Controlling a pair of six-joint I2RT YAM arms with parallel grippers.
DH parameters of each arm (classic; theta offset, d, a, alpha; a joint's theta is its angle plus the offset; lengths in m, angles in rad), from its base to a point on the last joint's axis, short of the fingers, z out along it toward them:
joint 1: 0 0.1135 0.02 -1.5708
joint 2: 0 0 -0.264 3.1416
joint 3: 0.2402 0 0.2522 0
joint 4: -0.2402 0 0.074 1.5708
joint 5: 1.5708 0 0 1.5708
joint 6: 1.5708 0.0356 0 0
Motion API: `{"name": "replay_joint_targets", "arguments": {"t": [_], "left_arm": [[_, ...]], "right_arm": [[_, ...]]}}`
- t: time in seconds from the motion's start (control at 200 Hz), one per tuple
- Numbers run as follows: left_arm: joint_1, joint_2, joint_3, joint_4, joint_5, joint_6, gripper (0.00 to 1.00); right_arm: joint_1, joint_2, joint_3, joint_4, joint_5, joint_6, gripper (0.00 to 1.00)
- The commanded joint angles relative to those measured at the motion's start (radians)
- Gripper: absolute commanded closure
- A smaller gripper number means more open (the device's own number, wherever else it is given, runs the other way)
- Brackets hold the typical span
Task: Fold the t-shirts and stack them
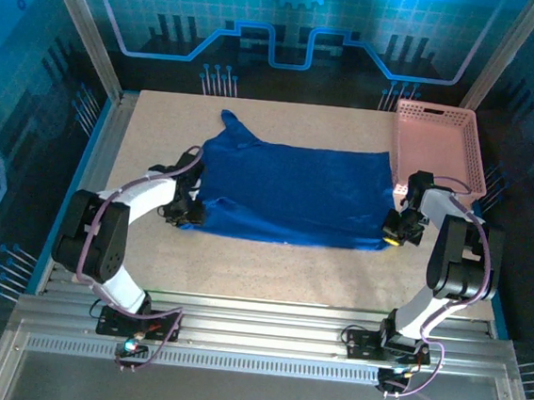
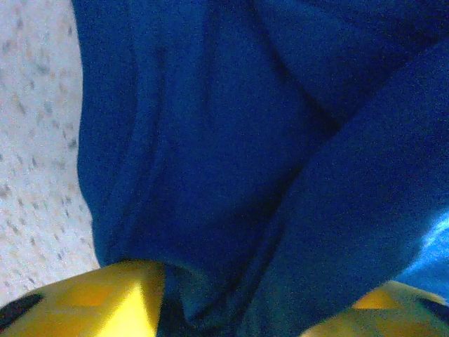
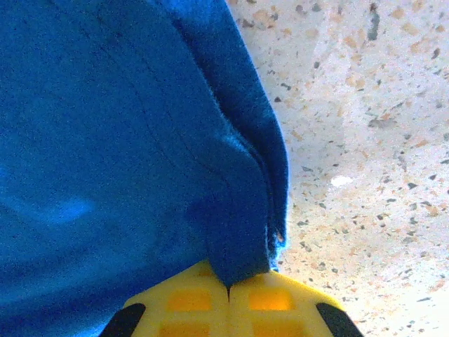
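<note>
One royal-blue t-shirt (image 1: 292, 188) lies spread across the middle of the table, a sleeve sticking out at its far left corner; no print shows. My left gripper (image 1: 188, 209) sits at the shirt's near left edge. In the left wrist view its yellow fingers (image 2: 119, 302) stand apart, with bunched blue cloth (image 2: 231, 140) filling the gap of the left gripper (image 2: 259, 309). My right gripper (image 1: 394, 229) is at the near right corner. In the right wrist view the right gripper (image 3: 228, 284) is pinched shut on a folded edge of the t-shirt (image 3: 105, 140).
A pink lattice basket (image 1: 438, 146) stands at the far right of the table, just behind the right arm. Speckled tabletop (image 3: 365, 140) shows to the right of the shirt's edge, and bare table (image 2: 35, 140) to its left.
</note>
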Motion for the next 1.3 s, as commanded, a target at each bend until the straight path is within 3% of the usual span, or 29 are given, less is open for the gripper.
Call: {"name": "replay_joint_targets", "arguments": {"t": [0.0,0.155,0.235,0.465,0.665,0.975,1.085,1.155,1.296], "left_arm": [[0.011,0.026,0.054,0.024,-0.031,0.033,0.61],[0.057,-0.021,0.065,-0.018,0.038,0.073,0.94],[0.110,-0.076,0.042,-0.039,0.105,0.085,1.00],[0.283,-0.216,0.001,-0.118,0.432,0.148,1.00],[0.291,-0.152,0.047,-0.199,0.591,0.147,0.94],[0.265,0.107,0.174,-0.429,0.443,0.109,0.85],[0.267,0.155,0.204,-0.498,0.326,0.083,0.74],[0.267,0.145,0.208,-0.511,0.289,0.067,0.56],[0.268,0.089,0.223,-0.528,0.211,0.040,0.49]], "right_arm": [[0.003,0.010,0.020,-0.021,0.002,0.004,1.00],[0.001,-0.007,0.020,-0.038,0.021,0.000,1.00],[0.000,-0.020,0.022,-0.044,0.022,0.005,1.00],[-0.008,-0.055,0.027,-0.068,0.047,0.007,1.00],[-0.022,-0.077,0.006,-0.076,0.053,0.018,1.00],[-0.022,-0.107,-0.042,-0.082,0.060,0.039,1.00],[-0.021,-0.115,-0.060,-0.079,0.062,0.041,1.00],[-0.022,-0.120,-0.070,-0.076,0.067,0.041,1.00],[-0.022,-0.131,-0.082,-0.074,0.072,0.047,1.00]]}}
